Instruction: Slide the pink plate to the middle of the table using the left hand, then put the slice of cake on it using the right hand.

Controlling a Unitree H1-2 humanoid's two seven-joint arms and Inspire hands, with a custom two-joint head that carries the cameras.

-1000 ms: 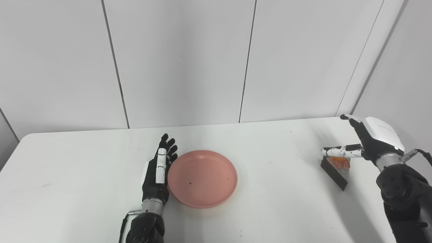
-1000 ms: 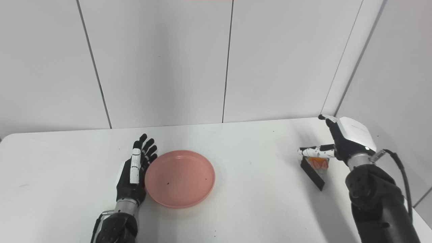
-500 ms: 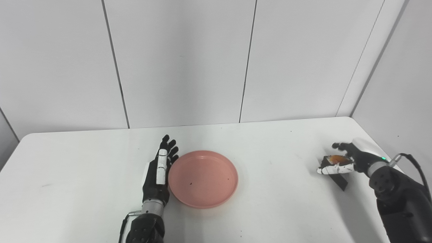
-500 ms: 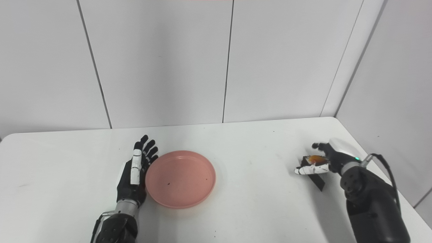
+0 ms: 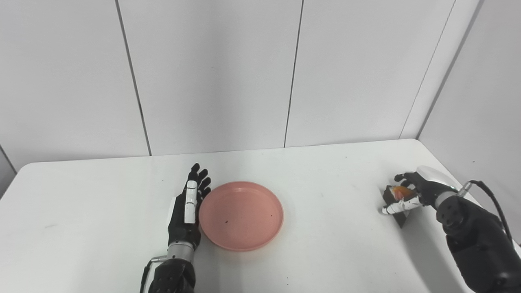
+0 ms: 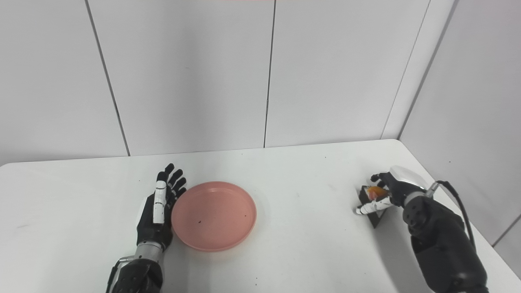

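Note:
The pink plate (image 5: 248,203) lies near the middle of the white table (image 5: 325,248) with nothing on it. My left hand (image 5: 186,211) rests open on its edge, fingers straight, its palm against the plate's left rim. The slice of cake (image 5: 398,194), dark with an orange top, sits at the right end of the table. My right hand (image 5: 413,189) is curled over it, fingers behind and white thumb (image 6: 368,208) along the near side, shut on the slice. Whether the slice's base touches the table I cannot tell.
White wall panels stand behind the table's far edge. The table's right edge runs just past my right arm (image 5: 472,232). Bare tabletop lies between the plate and the cake.
My right hand dropped from above the cake and closed its fingers and thumb around it. The left hand and plate stayed put. The whole view shifted slightly.

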